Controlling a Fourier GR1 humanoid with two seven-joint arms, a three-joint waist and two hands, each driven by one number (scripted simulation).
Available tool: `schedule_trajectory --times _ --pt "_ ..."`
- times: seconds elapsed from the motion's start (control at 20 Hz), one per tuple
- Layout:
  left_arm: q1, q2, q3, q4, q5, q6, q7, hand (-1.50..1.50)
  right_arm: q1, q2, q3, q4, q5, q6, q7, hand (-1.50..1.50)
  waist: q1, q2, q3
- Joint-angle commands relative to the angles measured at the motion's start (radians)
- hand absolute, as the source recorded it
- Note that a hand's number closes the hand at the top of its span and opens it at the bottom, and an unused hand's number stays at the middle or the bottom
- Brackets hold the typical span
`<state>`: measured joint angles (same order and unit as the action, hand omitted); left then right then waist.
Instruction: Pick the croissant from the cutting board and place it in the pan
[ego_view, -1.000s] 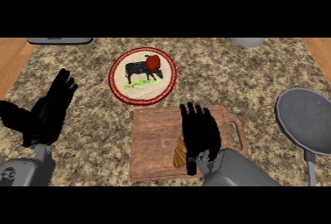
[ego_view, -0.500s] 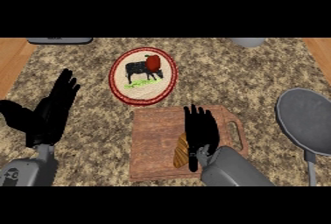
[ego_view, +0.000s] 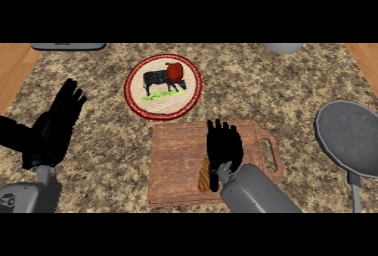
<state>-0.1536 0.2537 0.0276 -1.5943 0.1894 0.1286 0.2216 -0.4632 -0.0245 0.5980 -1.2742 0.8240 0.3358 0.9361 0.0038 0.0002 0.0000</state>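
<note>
Croissant (ego_view: 203, 175) flat on the cutting board (ego_view: 173, 150), toward its near side, only the left part showing, the rest hidden under the right robot hand (ego_view: 223, 145). Right robot hand low over the board, fingers straight and slightly apart, clamped on nothing; contact with the croissant impossible to tell. Left robot hand (ego_view: 53, 125) at the view's left, open, fingers up, resting. Grey pan (ego_view: 351, 135) on the desk (ego_view: 295, 80), right of the board and apart from it. Round cow-picture plate (ego_view: 151, 67) just beyond the board
</note>
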Motion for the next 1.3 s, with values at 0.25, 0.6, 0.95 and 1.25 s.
schedule_trajectory --times 0.25,0.6,0.95,1.25 --pt "-0.012 -0.043 0.013 0.016 -0.020 -0.018 0.001 0.00 0.039 0.002 0.011 0.077 0.078 -0.060 -0.165 1.50 -0.003 0.000 0.000" --pt "0.026 -0.040 0.033 -0.034 -0.026 -0.051 0.019 0.00 -0.036 0.024 -0.005 0.206 0.054 -0.160 -0.196 1.50 0.004 0.000 0.000" --pt "-0.035 -0.008 0.077 -0.025 -0.008 -0.064 0.067 0.00 0.008 -0.001 -0.035 0.172 0.208 -0.284 -0.266 1.50 0.004 0.000 0.000" --pt "0.043 -0.074 0.017 -0.019 -0.065 -0.037 -0.010 0.00 0.047 0.005 -0.182 -0.010 0.205 -0.282 0.008 1.50 -0.006 -0.003 0.000"
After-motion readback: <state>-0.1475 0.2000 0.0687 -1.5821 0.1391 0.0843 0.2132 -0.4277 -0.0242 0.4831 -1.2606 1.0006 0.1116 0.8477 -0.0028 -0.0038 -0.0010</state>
